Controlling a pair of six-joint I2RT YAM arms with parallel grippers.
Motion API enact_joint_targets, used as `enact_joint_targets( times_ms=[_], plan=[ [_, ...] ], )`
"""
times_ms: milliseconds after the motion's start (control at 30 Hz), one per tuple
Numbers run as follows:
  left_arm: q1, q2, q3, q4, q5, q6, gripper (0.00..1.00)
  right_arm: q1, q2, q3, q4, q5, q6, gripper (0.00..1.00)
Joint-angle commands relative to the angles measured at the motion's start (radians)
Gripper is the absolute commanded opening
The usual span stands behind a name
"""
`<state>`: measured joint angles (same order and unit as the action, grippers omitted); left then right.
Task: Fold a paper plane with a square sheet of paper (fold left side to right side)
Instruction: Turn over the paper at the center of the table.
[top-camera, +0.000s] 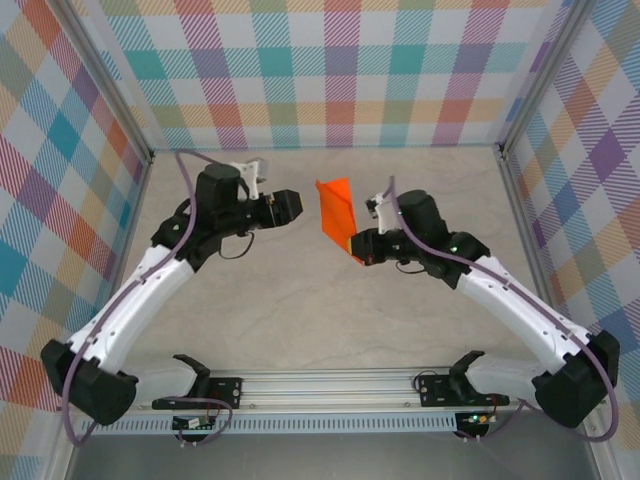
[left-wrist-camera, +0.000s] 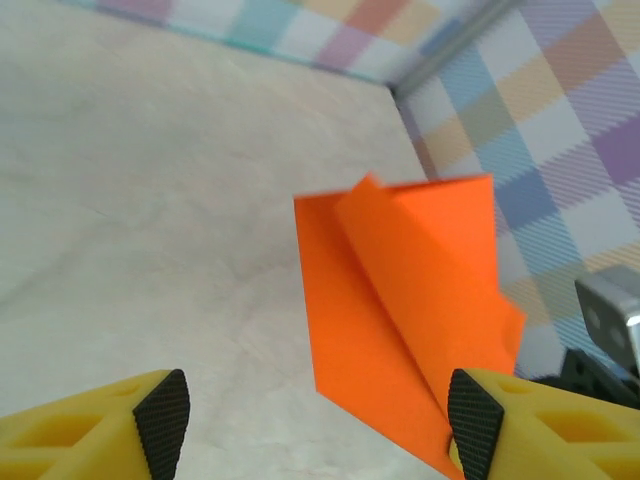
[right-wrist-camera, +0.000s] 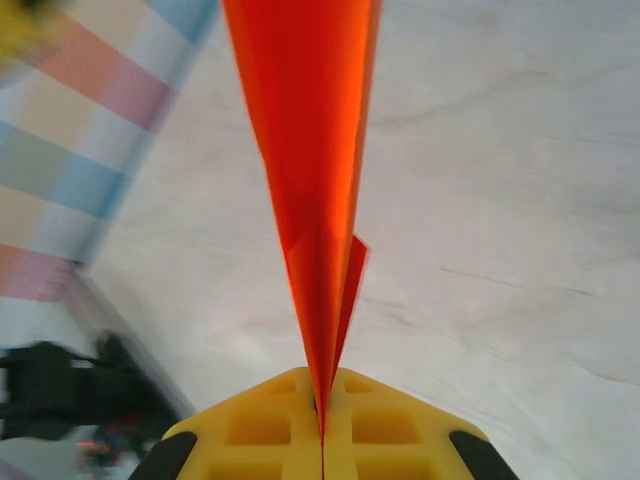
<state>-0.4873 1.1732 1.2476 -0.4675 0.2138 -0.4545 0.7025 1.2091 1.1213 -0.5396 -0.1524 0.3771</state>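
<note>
The sheet of paper (left-wrist-camera: 400, 300) was thin, matt orange and sharply creased. The bench (top-camera: 300, 320) was smooth, pale, matt and faintly mottled. Left tool (left-wrist-camera: 320, 420) and right tool (right-wrist-camera: 322, 410) had matt yellow plastic fingers (left-wrist-camera: 70, 435); the left's pads (left-wrist-camera: 163, 420) were black and ribbed. The rail (top-camera: 330, 385) was brushed metal.

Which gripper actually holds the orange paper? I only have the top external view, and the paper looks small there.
Observer: The right gripper. In its wrist view the yellow fingers are pressed together on the narrow end of the orange paper.
Operator: And the left one?
Observer: The left gripper is open. Its wrist view shows the two black pads wide apart, with the paper beyond them. I cannot tell whether one finger touches it.
Operator: Is the paper a flat sheet?
Observer: No. The left wrist view shows one folded flap lying over a lower layer, held up off the table.
</note>
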Motion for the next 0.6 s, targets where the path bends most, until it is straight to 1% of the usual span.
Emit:
enact_joint_targets(
  times_ms=[0,67,167,267,333,467,567],
  plan=[
    [0.001,-0.132,-0.038,-0.08,-0.283,0.036,0.73,0.138,0.147,0.117,-0.393,0.563,-0.121,0.04],
    [0.001,-0.202,-0.067,-0.082,-0.38,0.02,0.74,0.204,0.26,0.197,-0.505,0.729,-0.097,0.04],
    [0.001,-0.292,-0.103,-0.087,-0.485,0.005,0.76,0.278,0.424,0.306,-0.641,0.922,-0.05,0.04],
    [0.001,-0.355,-0.118,-0.11,-0.559,0.001,0.78,0.33,0.579,0.41,-0.768,1.053,0.002,0.05],
    [0.001,-0.38,-0.126,-0.121,-0.583,0.0,0.79,0.349,0.678,0.468,-0.83,1.09,0.019,0.05],
    [0.002,-0.405,-0.135,-0.127,-0.594,-0.001,0.8,0.387,0.865,0.567,-0.949,1.148,0.062,0.05],
    [0.003,-0.406,-0.136,-0.126,-0.597,0.0,0.8,0.403,0.978,0.612,-0.995,1.161,0.067,0.06]
  ],
)
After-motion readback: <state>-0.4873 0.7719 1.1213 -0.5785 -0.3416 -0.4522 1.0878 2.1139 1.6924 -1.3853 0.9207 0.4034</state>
